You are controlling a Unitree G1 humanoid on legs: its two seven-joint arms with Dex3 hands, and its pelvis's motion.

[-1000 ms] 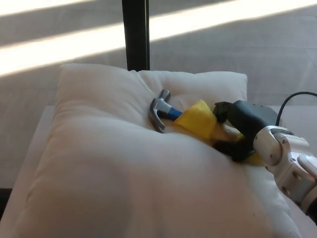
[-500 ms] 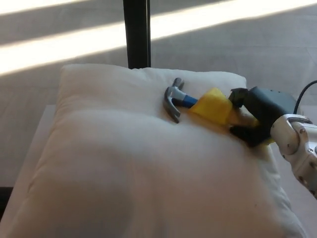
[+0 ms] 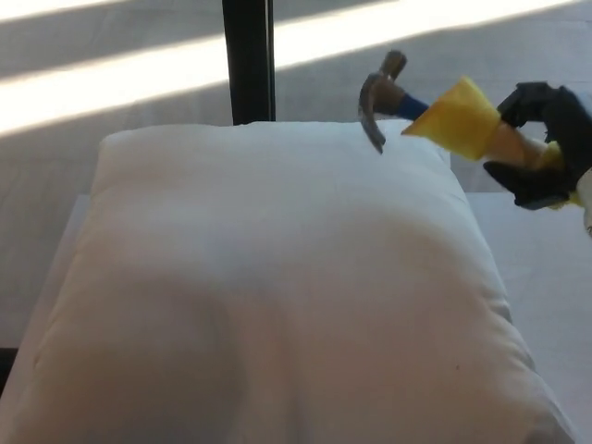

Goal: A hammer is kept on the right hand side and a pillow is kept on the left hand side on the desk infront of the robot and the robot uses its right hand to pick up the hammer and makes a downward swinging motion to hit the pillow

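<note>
A big white pillow (image 3: pixel 277 287) covers most of the desk in the head view. My right hand (image 3: pixel 546 143) is at the upper right, shut on the handle of the hammer (image 3: pixel 435 111). The hammer has a grey metal head (image 3: pixel 376 97), a blue neck and a yellow piece around its handle. It is raised in the air, its head above the pillow's far right corner and clear of the fabric. My left hand does not show.
A black post (image 3: pixel 248 60) stands behind the pillow at the far edge. The white desk top (image 3: pixel 546 268) shows to the right of the pillow, and a thin strip on the left. Sunlit stripes cross the floor behind.
My right hand has lifted the hammer up and to the right, off the pillow where its head lay pressed in. The dent in the pillow has sprung back. The camera shifted slightly.
</note>
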